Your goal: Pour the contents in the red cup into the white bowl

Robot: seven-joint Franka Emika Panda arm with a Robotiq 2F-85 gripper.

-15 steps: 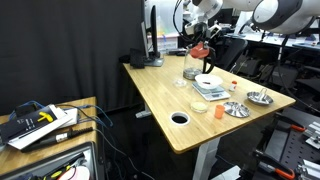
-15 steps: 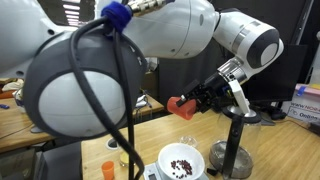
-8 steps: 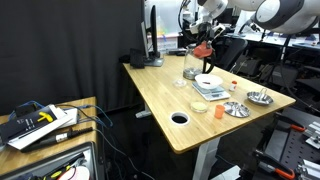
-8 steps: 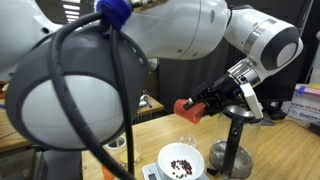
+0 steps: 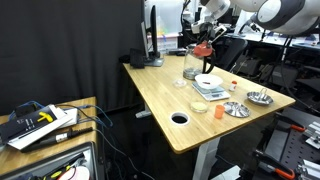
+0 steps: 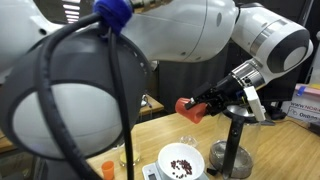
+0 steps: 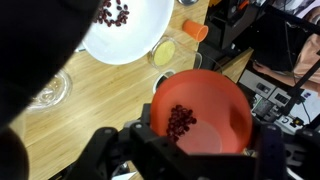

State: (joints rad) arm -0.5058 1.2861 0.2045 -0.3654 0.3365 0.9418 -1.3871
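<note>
Small orange-red plastic tumbler (image 7: 215, 100) held tipped in the air above the wooden surface (image 5: 160, 95), dark bits (image 7: 180, 120) inside it, your gripper (image 6: 203, 103) with jaws clamped on its sides, shallow round white bowl (image 7: 130, 40) below, holding similar dark bits.

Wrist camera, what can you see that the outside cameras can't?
Only the wrist view looks down into the red cup and shows the dark beans lying inside it. Only an exterior view shows the whole wooden table, the silvery metal dishes, and that the cup is held up in the air over the table. Both kinds of view share the red cup, the white bowl and the paler orange cup.
</note>
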